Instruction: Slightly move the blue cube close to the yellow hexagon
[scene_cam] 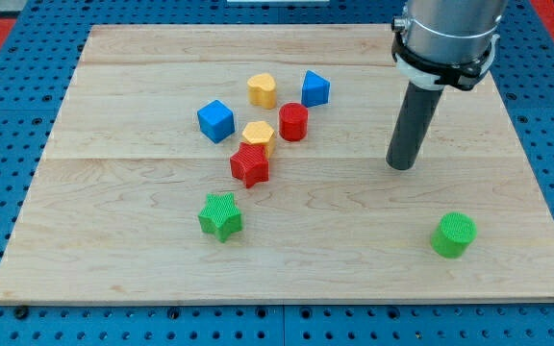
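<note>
The wooden board (508,221) is the biggest thing here, and all the blocks sit on it. Next biggest is the dark rod, and my tip (403,167) is at its bottom end. It rests on bare wood toward the view's right, well apart from the bunch of blocks. It has nothing to grab with; it only pushes, and right now it touches no block.

The blue cube (215,121) sits at the view's left of the bunch. The yellow hexagon (258,135) is just beside it, to the view's right and a bit lower, with a small gap between them. A red star (249,164) sits right under the hexagon, touching or almost touching it. A red cylinder (293,122), a yellow heart (263,90) and another blue block (315,88) are close by too.

I think the push has not started yet. My tip must first go around the bunch to the cube's far left side. Then it needs one short, soft push toward the hexagon, so the other blocks are not bumped.
</note>
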